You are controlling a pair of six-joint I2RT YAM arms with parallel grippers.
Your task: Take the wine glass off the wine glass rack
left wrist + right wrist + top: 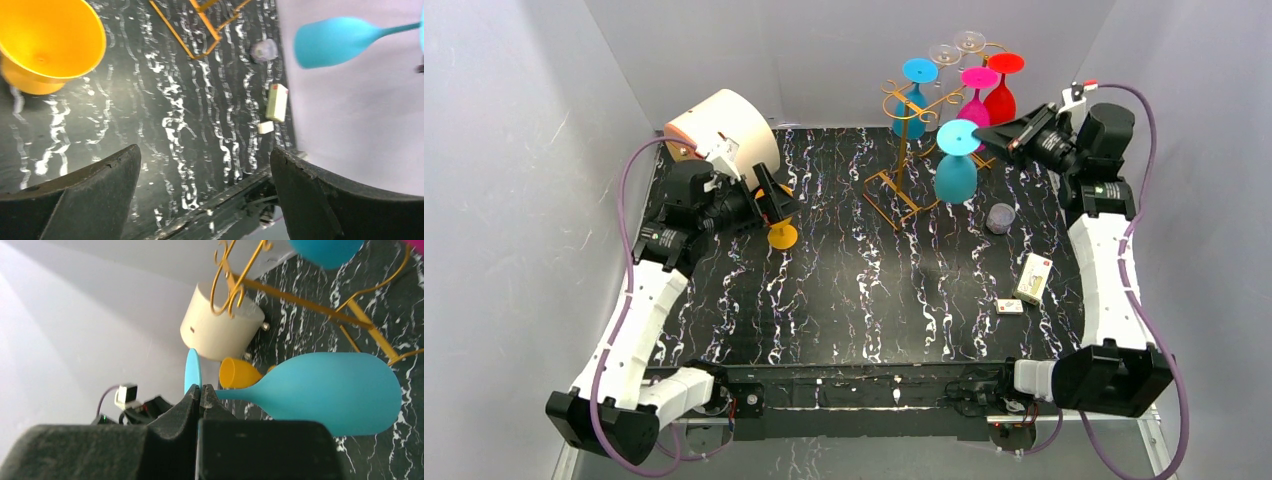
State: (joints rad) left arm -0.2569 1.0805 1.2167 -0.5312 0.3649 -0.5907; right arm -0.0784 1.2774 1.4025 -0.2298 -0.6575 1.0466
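Here right claw (201, 390) pinches teal wine glass (325, 392) stem, beside rack (305, 303); left claw (205, 156) spread.

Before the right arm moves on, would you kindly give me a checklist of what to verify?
1. Right gripper shut on the blue glass stem: ok.
2. Blue glass apart from the rack hooks: ok.
3. Glass foot up, bowl down: ok.
4. Left gripper open, away from the rack: ok.
5. Bare table under the glass: cannot tell; a small cup stands nearby.
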